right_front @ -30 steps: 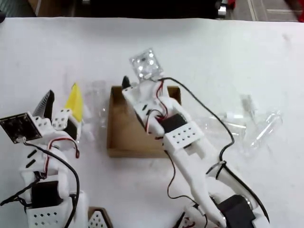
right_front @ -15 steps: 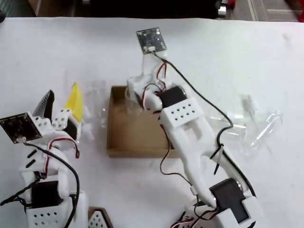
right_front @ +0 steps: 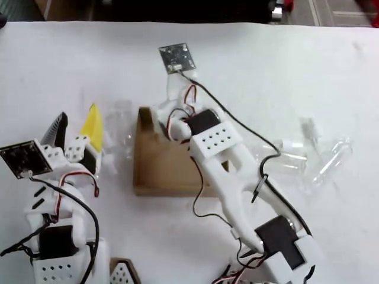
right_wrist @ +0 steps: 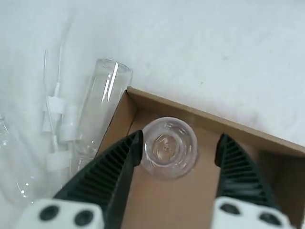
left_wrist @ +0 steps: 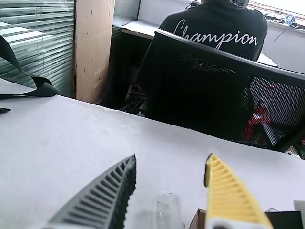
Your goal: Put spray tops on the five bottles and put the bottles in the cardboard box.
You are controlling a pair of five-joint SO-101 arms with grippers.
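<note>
A clear bottle (right_wrist: 169,147) stands in a corner of the cardboard box (right_wrist: 224,191), seen end-on. My right gripper (right_wrist: 179,140) hangs open above it, one black finger on each side and neither touching it. In the high view the right arm reaches over the box (right_front: 157,171), its wrist above the far left corner. Just outside that corner lie another clear bottle (right_wrist: 97,114) and white spray tops (right_wrist: 55,112). My left gripper (right_front: 77,115) is open left of the box, black and yellow fingers spread, with a clear bottle (left_wrist: 167,214) just beyond the tips.
More clear bottles and spray tops (right_front: 314,157) lie in a loose heap on the white table right of the box. Clear bottles (right_front: 118,127) also lie between the left gripper and the box. The table's far side (right_front: 266,53) is bare.
The right arm has stretched farther over the box, and its wrist has tipped over the far left corner. The left arm has not moved.
</note>
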